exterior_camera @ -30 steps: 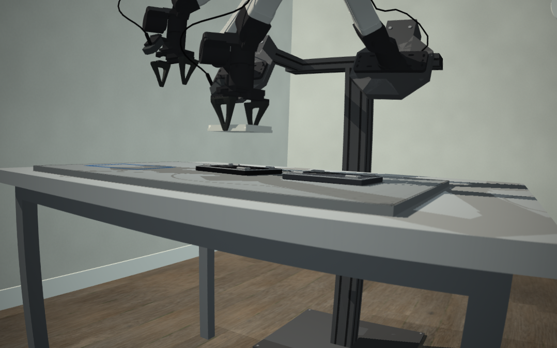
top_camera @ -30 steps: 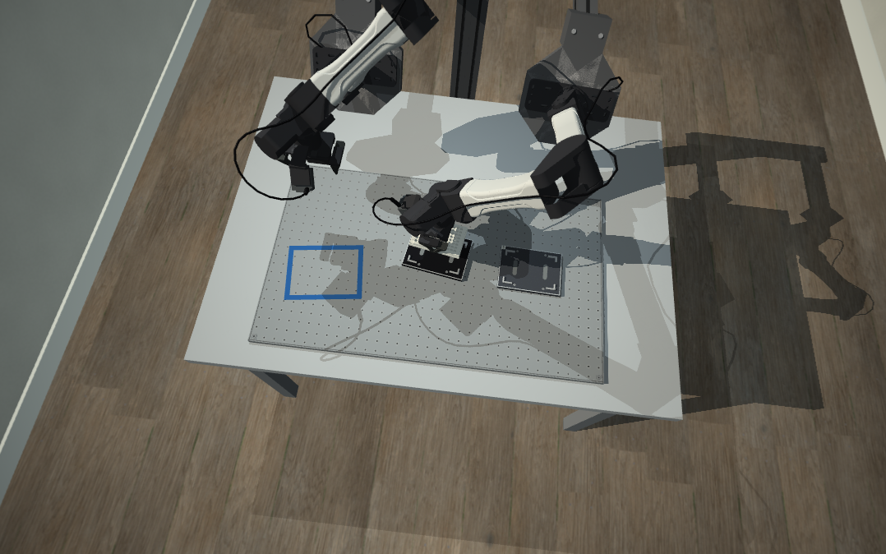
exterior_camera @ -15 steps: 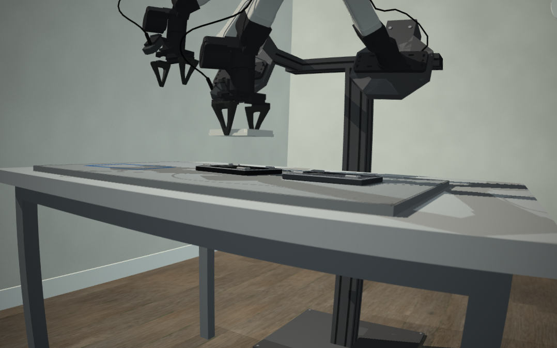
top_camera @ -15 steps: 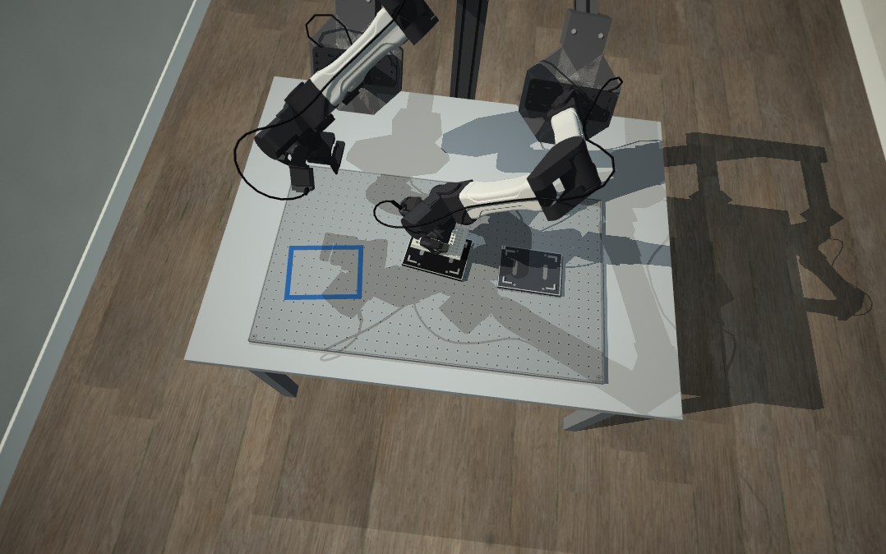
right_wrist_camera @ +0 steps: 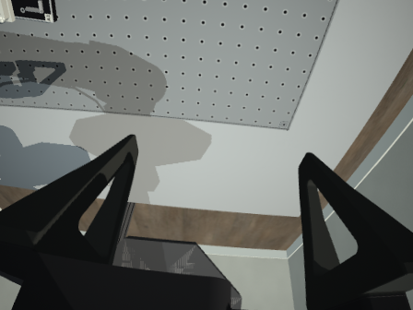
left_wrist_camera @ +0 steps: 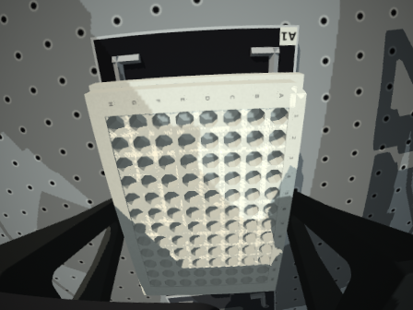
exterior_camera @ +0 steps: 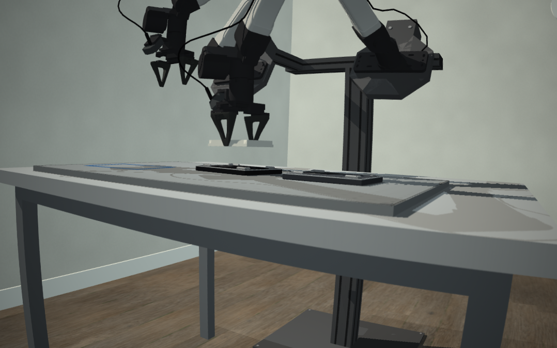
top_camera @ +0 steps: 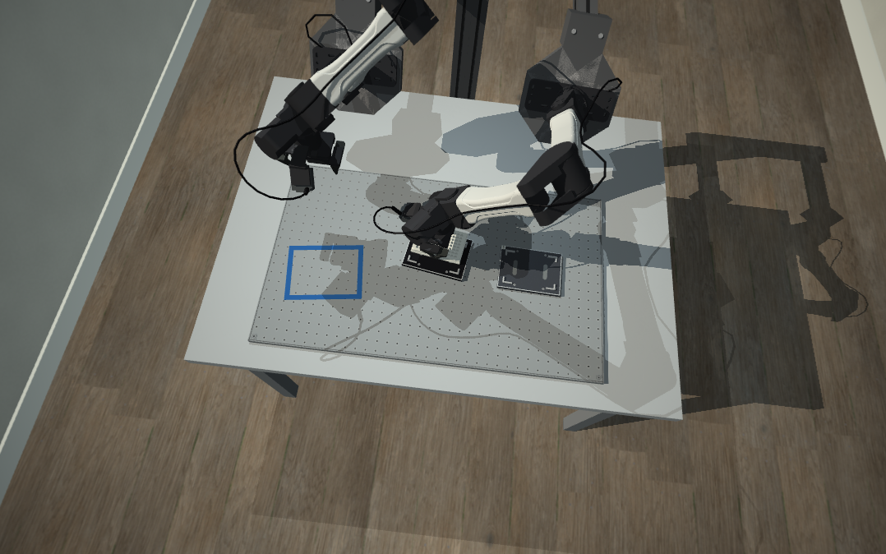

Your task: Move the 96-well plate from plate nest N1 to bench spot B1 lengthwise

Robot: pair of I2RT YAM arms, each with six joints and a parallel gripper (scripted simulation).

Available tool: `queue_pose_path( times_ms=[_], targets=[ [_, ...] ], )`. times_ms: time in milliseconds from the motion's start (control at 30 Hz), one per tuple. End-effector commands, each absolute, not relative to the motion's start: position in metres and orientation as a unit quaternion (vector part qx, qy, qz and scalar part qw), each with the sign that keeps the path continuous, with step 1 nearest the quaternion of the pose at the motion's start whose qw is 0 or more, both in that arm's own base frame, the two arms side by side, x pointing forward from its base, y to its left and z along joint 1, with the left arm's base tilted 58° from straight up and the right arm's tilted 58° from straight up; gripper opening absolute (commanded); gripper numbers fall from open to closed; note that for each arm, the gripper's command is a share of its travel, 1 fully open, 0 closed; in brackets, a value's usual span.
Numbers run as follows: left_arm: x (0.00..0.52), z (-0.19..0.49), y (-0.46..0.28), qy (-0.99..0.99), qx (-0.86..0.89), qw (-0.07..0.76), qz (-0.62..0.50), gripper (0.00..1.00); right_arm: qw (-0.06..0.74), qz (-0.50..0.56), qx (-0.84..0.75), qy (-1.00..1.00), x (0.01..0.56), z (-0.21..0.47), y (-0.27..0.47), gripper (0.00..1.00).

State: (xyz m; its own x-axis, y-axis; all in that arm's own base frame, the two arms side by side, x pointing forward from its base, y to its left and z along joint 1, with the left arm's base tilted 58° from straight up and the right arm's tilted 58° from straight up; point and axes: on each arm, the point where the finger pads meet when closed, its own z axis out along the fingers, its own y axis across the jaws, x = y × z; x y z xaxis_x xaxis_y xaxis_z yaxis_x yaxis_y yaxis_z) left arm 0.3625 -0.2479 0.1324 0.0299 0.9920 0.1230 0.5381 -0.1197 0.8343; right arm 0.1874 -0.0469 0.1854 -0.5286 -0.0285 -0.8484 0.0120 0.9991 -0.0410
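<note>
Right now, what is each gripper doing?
Left gripper: closed, holding the white plate above the table.
Right gripper: open, holding nothing.

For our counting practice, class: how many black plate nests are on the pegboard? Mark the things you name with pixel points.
2. One nest (top_camera: 439,267) (exterior_camera: 239,171) (left_wrist_camera: 194,51) (right_wrist_camera: 41,9) lies mid-board, below the raised white plate (top_camera: 461,242) (exterior_camera: 259,143) (left_wrist_camera: 198,184) (right_wrist_camera: 5,11); the other (top_camera: 529,269) (exterior_camera: 332,178) lies farther from the blue outline (top_camera: 323,297) (exterior_camera: 129,168). None seems hidden.
</note>
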Motion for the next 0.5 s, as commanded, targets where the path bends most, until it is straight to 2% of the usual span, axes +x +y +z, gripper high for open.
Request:
queue_pose_path(
  times_ms=[0, 467],
  targets=[
    [0.368, 0.132, -0.257, 0.583, 0.653, 0.315, 0.367, 0.00, 0.485, -0.019, -0.008, 0.874, 0.186, 0.186, -0.046, 1.00],
    [0.390, 0.121, -0.251, 0.587, 0.649, 0.312, 0.369, 0.00, 0.485, -0.019, -0.008, 0.874, 0.186, 0.186, -0.046, 1.00]
  ],
)
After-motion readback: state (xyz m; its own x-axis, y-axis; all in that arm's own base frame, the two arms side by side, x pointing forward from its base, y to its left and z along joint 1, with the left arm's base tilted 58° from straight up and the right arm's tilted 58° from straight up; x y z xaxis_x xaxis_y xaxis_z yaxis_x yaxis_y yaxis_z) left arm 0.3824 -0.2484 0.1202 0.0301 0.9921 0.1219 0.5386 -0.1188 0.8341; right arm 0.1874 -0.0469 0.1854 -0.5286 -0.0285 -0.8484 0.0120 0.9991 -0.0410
